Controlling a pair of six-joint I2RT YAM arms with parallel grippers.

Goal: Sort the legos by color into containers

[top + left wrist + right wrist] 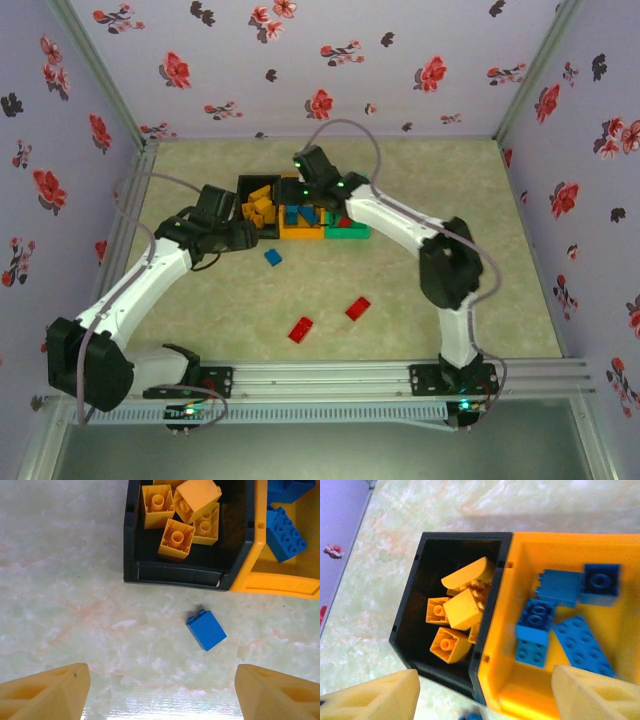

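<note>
- Two red legos [300,329] lie on the surface [420,330], nearest the arm bases.
- A loose blue lego [206,630] lies just before the black bin [175,575]. The left end effector [161,680] hovers released, empty.
- The right end effector [485,680], released, hangs over the black bin with yellow legos [462,607] and the orange bin [560,540].

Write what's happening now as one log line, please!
left jaws open, empty, near loose blue lego | right jaws open over black bin and orange bin | two red legos loose on table
</note>
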